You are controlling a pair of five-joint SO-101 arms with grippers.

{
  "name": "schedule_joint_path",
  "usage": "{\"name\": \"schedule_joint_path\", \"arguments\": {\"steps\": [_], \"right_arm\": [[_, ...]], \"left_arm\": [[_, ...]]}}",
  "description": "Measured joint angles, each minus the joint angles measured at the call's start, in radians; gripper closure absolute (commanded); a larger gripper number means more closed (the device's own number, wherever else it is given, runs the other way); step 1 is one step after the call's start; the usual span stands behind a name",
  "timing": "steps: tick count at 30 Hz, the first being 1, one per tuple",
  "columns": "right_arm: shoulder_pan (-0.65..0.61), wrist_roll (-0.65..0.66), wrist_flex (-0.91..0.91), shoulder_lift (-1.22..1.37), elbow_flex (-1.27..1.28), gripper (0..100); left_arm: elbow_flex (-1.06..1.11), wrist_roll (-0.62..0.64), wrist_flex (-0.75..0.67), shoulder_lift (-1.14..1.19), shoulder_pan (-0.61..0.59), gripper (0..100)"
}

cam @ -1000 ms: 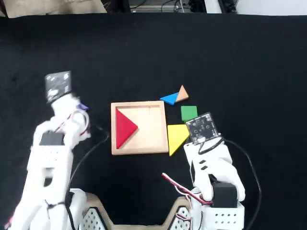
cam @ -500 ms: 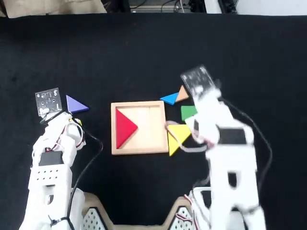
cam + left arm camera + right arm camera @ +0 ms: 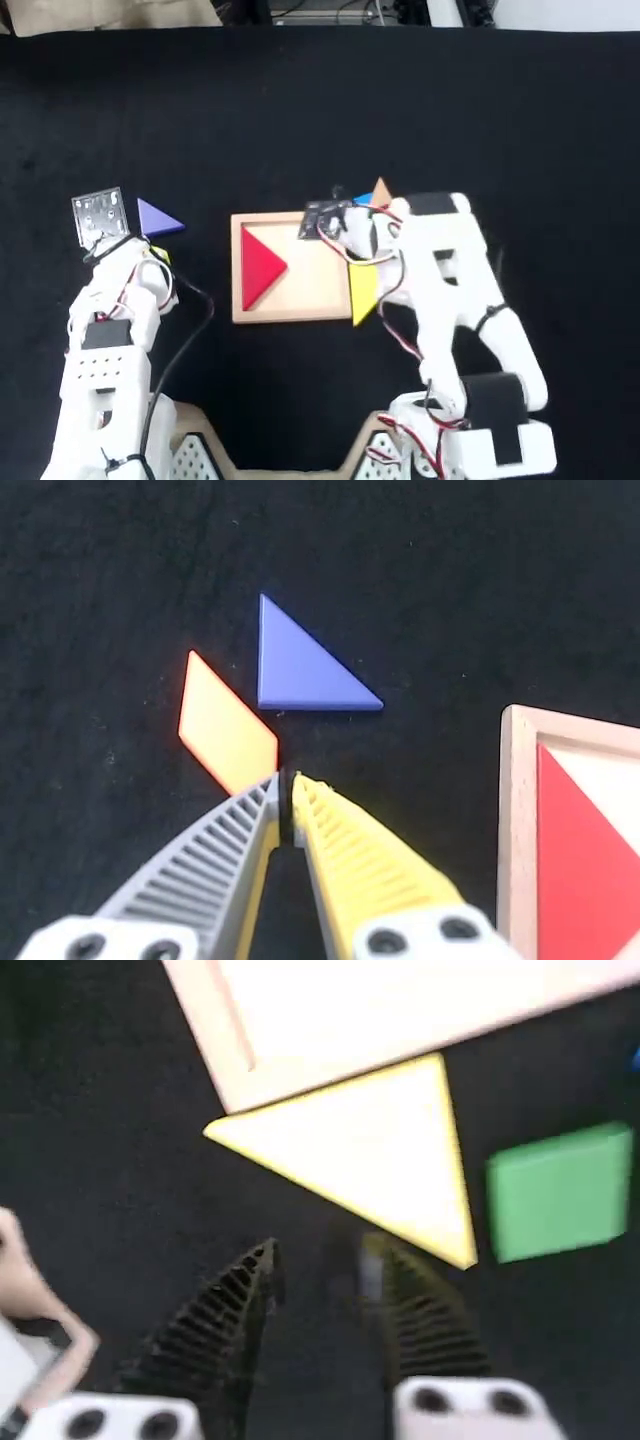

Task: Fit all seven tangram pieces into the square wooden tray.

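Note:
The square wooden tray [image 3: 290, 305] holds one red triangle [image 3: 260, 265] in its left half. A yellow triangle [image 3: 364, 288] lies against the tray's right edge, and the right arm [image 3: 430, 250] bends over it. In the right wrist view my right gripper [image 3: 320, 1255] is open just short of the yellow triangle [image 3: 370, 1165], with the green square [image 3: 560, 1205] beside it. My left gripper [image 3: 285, 780] is shut with nothing in it, its tips at the corner of an orange parallelogram [image 3: 225, 725]. A purple triangle [image 3: 300, 670] lies just beyond.
A blue triangle [image 3: 352, 203] and a tan triangle [image 3: 380, 190] peek out behind the right arm, past the tray's far right corner. The purple triangle [image 3: 158, 218] sits left of the tray on the black cloth [image 3: 300, 110]. The tray's corner [image 3: 515, 810] shows in the left wrist view.
The right arm swung out past the pieces, then folded down over the tray's right edge and the yellow triangle, covering the green square. The left arm drew back, uncovering the purple triangle, then stayed still.

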Motion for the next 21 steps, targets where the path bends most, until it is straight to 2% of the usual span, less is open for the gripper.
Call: {"name": "schedule_joint_path", "arguments": {"steps": [4,11,15,21], "right_arm": [[-0.049,0.135,0.003,0.006,-0.011,57.7],[-0.058,0.434,0.031,0.124,-0.011,57.5],[-0.058,0.508,0.029,0.238,-0.054,57.5],[-0.057,0.532,-0.003,0.396,-0.157,57.5]], "left_arm": [[0.000,0.000,0.000,0.000,0.000,96],[0.040,0.000,-0.078,0.000,0.000,96],[0.040,0.000,-0.089,0.000,-0.002,96],[0.040,0.000,-0.091,0.000,-0.002,96]]}}
